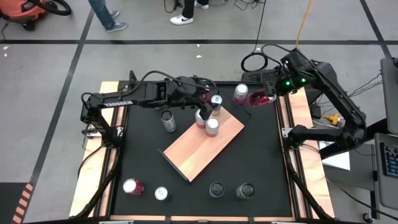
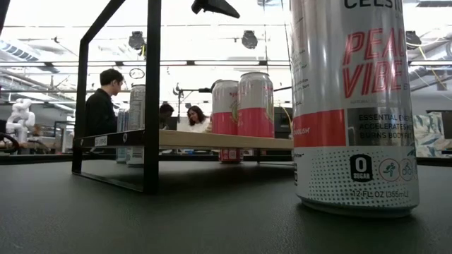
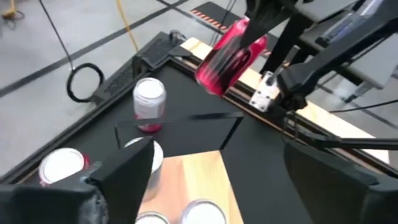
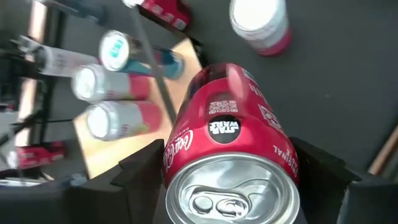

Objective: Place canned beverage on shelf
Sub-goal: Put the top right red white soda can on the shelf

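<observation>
Two hands at the far corner of the shelf, one carrying a red can.

High view: we see the shelf (image 1: 203,145) lying diagonally on the black table (image 1: 261,155), three cans (image 1: 212,127) at its far corner, and the left hand (image 1: 205,107) released over them; loose cans stand around. Low view: a large can (image 2: 353,106) blocks the right side. Left wrist view: spread fingers (image 3: 124,171) above can tops. Right wrist view: the right hand (image 4: 227,180) grasps the tilted red can (image 4: 230,162), off the shelf.
</observation>
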Available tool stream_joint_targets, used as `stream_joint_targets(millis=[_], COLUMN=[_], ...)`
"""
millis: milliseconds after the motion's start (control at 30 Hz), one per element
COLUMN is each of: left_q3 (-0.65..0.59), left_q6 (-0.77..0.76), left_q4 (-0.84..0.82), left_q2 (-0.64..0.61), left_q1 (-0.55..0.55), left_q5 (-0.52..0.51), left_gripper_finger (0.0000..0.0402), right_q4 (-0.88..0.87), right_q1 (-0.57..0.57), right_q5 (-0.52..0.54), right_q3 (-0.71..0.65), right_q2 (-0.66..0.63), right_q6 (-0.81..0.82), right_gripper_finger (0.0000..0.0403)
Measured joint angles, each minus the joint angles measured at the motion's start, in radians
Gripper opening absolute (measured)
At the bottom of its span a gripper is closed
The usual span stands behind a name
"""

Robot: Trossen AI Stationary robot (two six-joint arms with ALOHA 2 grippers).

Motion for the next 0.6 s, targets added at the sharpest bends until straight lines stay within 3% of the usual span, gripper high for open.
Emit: stream_joint_targets(millis=[167,600], left_q3=[0.001,0.0], left_q6=[0.094,0.274], left_q4=[0.095,0.226], left_q2=[0.012,0.074], left_q1=[-0.017,-0.024], left_q5=[-0.004,0.0], left_gripper_finger=[0.0398,0.0398], right_q4=[0.062,0.223], right_q1=[0.008,0.009], right_q5=[-0.073,-0.184], right_q3=[0.0,0.11], right_q2=[-0.039,-0.065], right_q6=[0.064,0.204], right_gripper_finger=[0.0267,0.0267])
